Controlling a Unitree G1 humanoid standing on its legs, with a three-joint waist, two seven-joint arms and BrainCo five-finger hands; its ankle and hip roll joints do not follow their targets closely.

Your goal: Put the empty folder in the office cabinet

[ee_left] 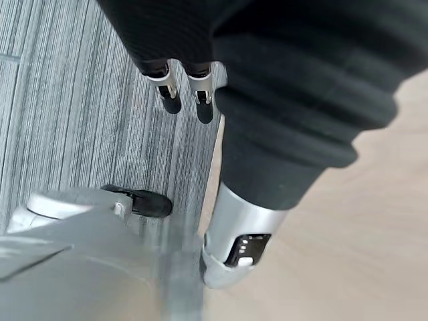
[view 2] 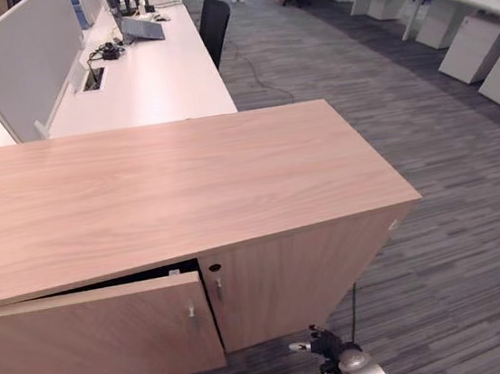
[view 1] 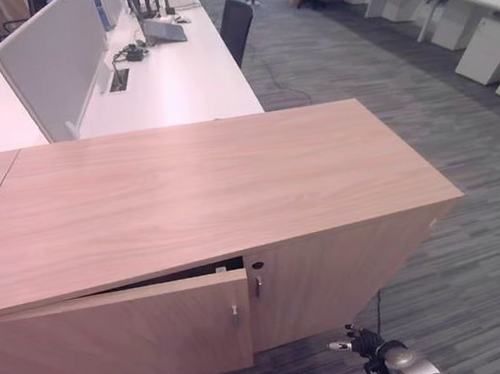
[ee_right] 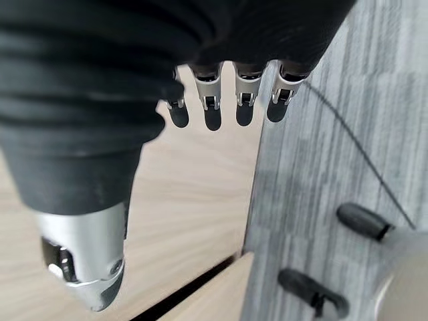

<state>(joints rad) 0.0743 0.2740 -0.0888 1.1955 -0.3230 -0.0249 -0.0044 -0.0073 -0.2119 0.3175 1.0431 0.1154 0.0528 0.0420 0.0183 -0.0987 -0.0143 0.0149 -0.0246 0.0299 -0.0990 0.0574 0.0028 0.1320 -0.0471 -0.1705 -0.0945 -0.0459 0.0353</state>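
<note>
Both hands empty, fingers relaxed: left hand (ee_left: 200,93), right hand (ee_right: 227,100), below the cabinet (view 1: 205,192). No folder visible. Left door (view 1: 114,340) ajar; risk: bumping it.

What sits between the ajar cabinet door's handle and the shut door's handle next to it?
Between the ajar door's handle and the shut door's handle lie only the two doors' meeting edges and a round keyhole just above, in the left eye view.
</note>
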